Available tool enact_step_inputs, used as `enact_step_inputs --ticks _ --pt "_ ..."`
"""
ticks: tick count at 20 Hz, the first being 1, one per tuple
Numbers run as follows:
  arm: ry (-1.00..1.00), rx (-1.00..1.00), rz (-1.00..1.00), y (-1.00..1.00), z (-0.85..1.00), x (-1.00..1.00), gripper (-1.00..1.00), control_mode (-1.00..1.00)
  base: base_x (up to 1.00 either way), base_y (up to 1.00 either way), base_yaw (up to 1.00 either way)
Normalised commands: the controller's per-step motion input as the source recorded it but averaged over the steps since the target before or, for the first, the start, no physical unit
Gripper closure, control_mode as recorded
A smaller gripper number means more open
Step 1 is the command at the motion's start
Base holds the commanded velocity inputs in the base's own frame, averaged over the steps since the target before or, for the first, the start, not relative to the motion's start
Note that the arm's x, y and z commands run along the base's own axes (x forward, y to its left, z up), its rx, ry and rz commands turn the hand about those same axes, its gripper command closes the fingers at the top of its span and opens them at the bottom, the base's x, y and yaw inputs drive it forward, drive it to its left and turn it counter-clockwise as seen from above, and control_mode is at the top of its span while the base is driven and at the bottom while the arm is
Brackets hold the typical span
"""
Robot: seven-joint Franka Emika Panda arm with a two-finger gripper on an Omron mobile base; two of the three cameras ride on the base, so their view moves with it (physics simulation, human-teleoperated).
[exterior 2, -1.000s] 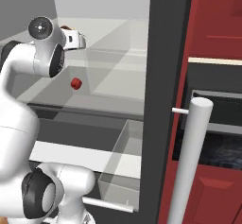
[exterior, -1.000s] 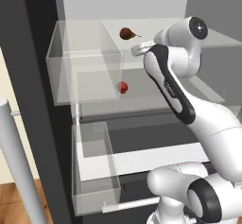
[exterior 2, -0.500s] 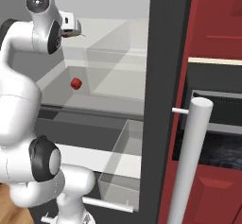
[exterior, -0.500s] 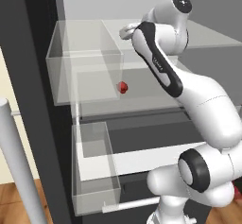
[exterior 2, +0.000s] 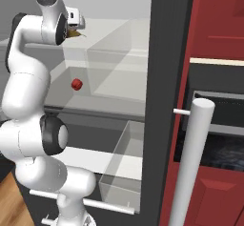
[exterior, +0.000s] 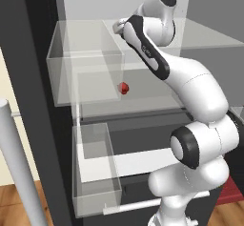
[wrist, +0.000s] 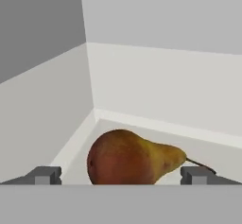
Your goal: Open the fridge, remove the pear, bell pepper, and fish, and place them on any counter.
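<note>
A: In the hand view, the two dark finger tips of the gripper [wrist: 121,175] stand spread wide, the brownish-red pear [wrist: 132,158] lying between them on the pale shelf of the dark grey fridge [exterior: 35,53].

B: Closing too early could roll it into the back corner; the small bright red bell pepper [exterior: 124,88] waits below.

Flat even rendered light, soft faint shadows, no glare, sharp throughout, no edge distortion
</note>
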Motion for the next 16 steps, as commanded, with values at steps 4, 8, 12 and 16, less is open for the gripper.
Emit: enact_step_inputs --ticks 4,8,12,16 --pt "0.0 0.0 -0.01 0.01 -0.08 0.23 -1.0 -1.0 0.0 0.0 0.0" --pt "0.0 0.0 0.0 0.06 -0.08 0.02 -1.0 -1.0 0.0 0.0 0.0" --pt "0.0 0.0 0.0 0.04 -0.12 -0.03 -1.0 -1.0 0.0 0.0 0.0" --pt "0.0 0.0 -0.04 0.0 -0.29 -0.04 -1.0 -1.0 0.0 0.0 0.0"
